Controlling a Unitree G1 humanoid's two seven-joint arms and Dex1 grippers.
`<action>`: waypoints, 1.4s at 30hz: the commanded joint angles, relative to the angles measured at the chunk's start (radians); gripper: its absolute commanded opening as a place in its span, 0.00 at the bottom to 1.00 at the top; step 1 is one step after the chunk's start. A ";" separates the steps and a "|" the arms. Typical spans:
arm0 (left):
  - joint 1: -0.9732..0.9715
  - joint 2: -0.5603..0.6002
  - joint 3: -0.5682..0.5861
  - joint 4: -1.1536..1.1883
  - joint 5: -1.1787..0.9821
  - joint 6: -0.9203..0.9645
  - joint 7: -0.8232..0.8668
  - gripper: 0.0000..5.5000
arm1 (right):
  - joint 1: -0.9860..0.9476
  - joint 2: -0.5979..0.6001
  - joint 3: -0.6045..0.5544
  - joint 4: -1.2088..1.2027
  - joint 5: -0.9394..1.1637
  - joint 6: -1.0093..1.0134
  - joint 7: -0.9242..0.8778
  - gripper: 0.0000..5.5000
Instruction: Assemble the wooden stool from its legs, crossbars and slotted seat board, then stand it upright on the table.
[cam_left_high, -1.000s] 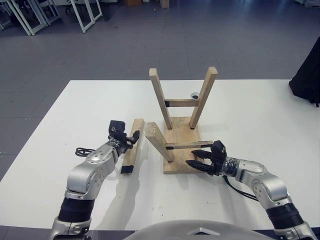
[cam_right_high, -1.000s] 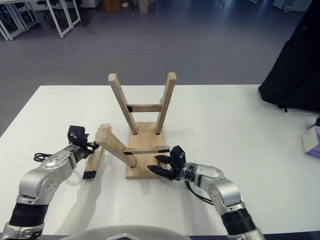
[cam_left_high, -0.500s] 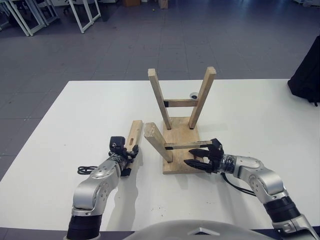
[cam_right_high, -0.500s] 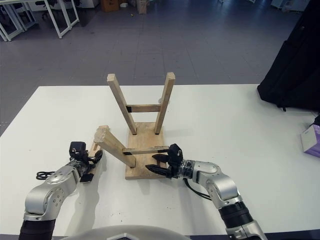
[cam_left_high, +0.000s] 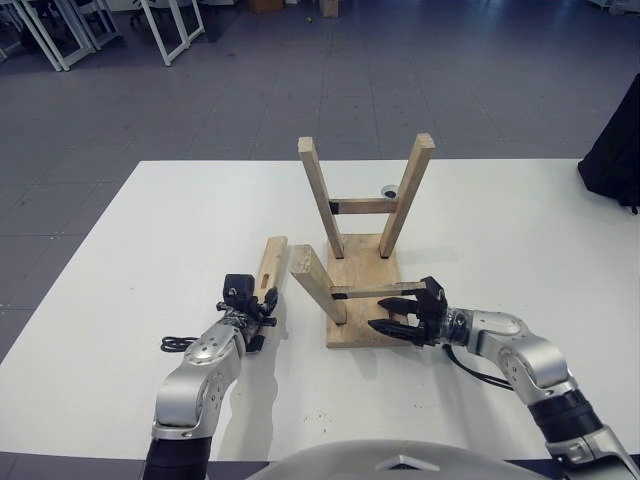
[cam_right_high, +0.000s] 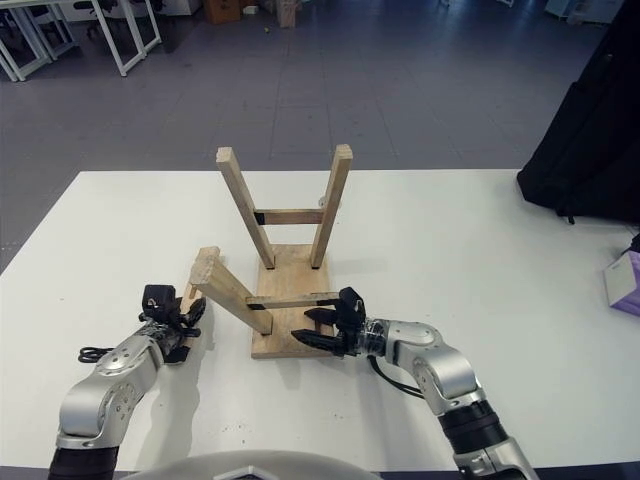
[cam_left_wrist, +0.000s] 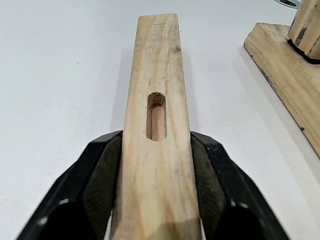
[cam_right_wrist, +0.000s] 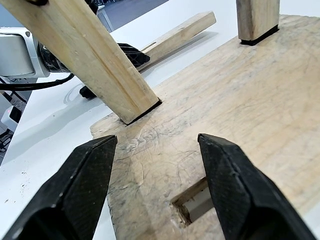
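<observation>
A white table (cam_left_high: 500, 220) fills the lower half of the head view, with grey floor (cam_left_high: 400, 70) beyond it, white desk frames (cam_left_high: 160, 25) at the upper left and a black bag (cam_right_high: 590, 130) at the right edge. At the centre of the table the seat board (cam_left_high: 362, 270) lies flat. Two legs rise from its far end, joined by a crossbar (cam_left_high: 365, 206). A third leg (cam_left_high: 318, 282) leans from its near left corner and carries a second crossbar (cam_left_high: 380, 291). Just left of the board a loose leg (cam_left_high: 270, 265) lies flat on the table, its slot (cam_left_wrist: 156, 116) facing up. The left gripper (cam_left_high: 262, 303) pinches the near end of this leg, a finger pressed against each long side. At the lower right of the board, the right gripper (cam_left_high: 388, 313) hangs with its jaws partly open, just below the free end of the second crossbar. The open slot (cam_right_wrist: 192, 202) in the board lies between its fingers (cam_right_wrist: 90, 180).
</observation>
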 joint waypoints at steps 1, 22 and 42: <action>0.017 -0.007 0.011 0.012 0.045 -0.015 0.006 0.37 | 0.042 -0.040 0.002 0.034 -0.034 0.089 -0.020 0.54; -0.179 -0.021 0.188 -0.124 0.105 -0.519 -0.043 0.37 | 0.062 0.002 -0.259 -0.178 0.213 0.237 -0.069 0.54; -0.274 0.122 0.076 -0.037 -0.359 -0.373 -0.643 0.37 | -0.240 0.045 -0.316 0.179 0.067 -0.086 -0.008 0.54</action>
